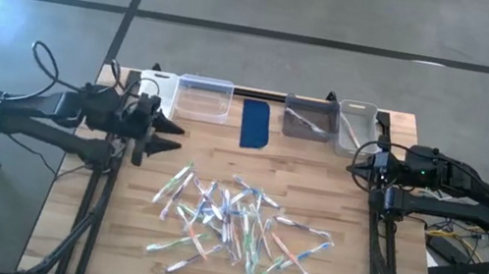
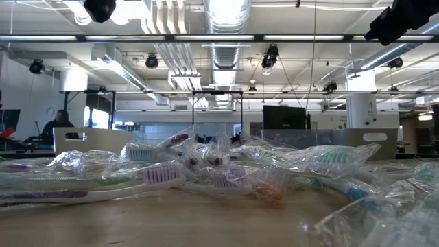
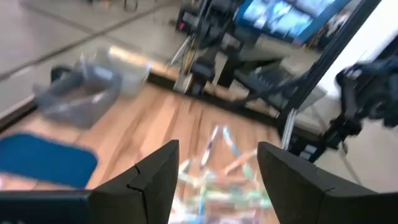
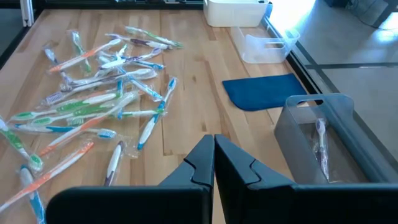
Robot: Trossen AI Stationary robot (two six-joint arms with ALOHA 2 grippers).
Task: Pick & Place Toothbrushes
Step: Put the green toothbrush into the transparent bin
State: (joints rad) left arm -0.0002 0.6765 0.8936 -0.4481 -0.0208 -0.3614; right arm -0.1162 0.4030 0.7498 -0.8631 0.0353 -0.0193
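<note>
Toothbrushes (image 1: 235, 225) near left end effector (image 1: 170, 137)

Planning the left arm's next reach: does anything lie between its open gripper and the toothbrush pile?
Nothing visible does. The left gripper hangs open above bare wood, and the toothbrushes lie loose on the table beyond it.

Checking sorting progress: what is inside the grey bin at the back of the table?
The grey bin holds one wrapped toothbrush, leaning against the wall. Its bottom is in view, and no others can be seen.
</note>
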